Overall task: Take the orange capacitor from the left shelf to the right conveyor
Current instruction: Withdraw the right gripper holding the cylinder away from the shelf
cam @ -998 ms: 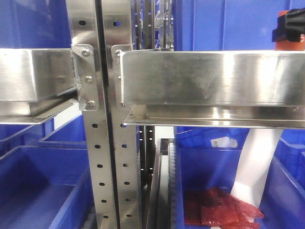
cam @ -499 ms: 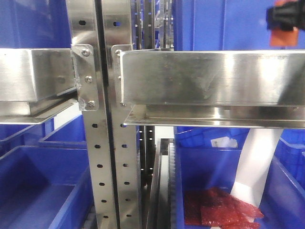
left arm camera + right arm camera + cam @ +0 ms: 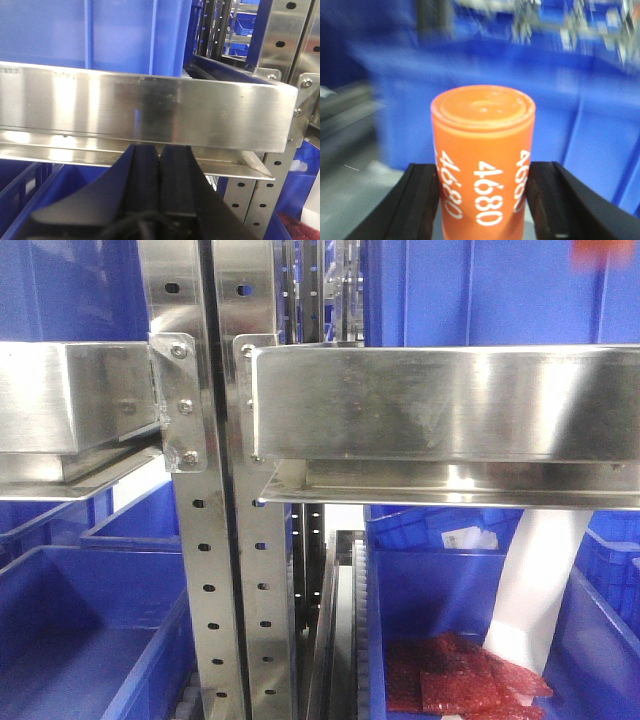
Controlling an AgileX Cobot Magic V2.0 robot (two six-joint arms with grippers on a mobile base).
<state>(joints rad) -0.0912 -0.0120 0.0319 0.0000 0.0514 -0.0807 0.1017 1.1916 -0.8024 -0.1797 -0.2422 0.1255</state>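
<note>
The capacitor (image 3: 482, 165) stands upright between the two black fingers (image 3: 420, 205) of the right gripper (image 3: 482, 210). The fingers are clamped on its lower sides, one on each flank, and its upper half rises clear above them. It is a smooth orange cylinder with a flat top ringed by a shallow raised rim. White "4680" runs lengthwise, repeated round its side. Behind it all is smeared: blue bins (image 3: 580, 115) and a grey surface at lower left.

In the left wrist view the left gripper (image 3: 160, 175) has its matte black fingers pressed together with only a thin seam between them, holding nothing. They point toward the lower edge of a broad rail (image 3: 100, 110) of the shelf (image 3: 250, 200). The rail is shiny brushed stainless steel with a folded lip beneath. A blue plastic bin (image 3: 100, 30) sits above the rail, and a perforated post (image 3: 282, 30) stands at the right.

The front view shows two such rails bolted to perforated uprights, with blue bins above and below. Red crinkly packets (image 3: 460, 680) lie in the lower right bin, where a white strip (image 3: 540, 580) slants down. An orange smear (image 3: 605, 248) touches the top right edge, but too little of it shows to tell what it is.
</note>
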